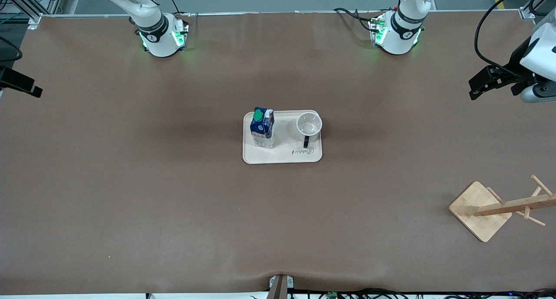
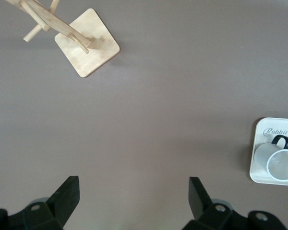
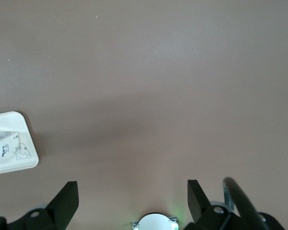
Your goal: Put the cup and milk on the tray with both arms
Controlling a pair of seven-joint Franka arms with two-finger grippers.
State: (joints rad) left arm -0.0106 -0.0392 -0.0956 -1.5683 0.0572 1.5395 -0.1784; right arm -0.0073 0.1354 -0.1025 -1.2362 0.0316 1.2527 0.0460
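The cream tray (image 1: 282, 156) lies in the middle of the table. The milk (image 1: 262, 128) stands upright on it toward the right arm's end. The cup (image 1: 309, 125) stands upright on it toward the left arm's end, its black handle turned toward the front camera. My left gripper (image 1: 478, 87) is open and empty, raised over the left arm's end of the table. My right gripper (image 1: 26, 87) is open and empty over the right arm's end. The left wrist view shows its gripper (image 2: 133, 196), the cup (image 2: 282, 165) and the tray (image 2: 259, 132). The right wrist view shows its gripper (image 3: 133, 199), the tray (image 3: 14, 120) and the milk (image 3: 2, 143).
A wooden rack with pegs on a square base (image 1: 480, 211) stands near the front camera at the left arm's end; it also shows in the left wrist view (image 2: 88, 42). The right arm's green-lit base (image 3: 154, 223) shows under its gripper. Brown tabletop surrounds the tray.
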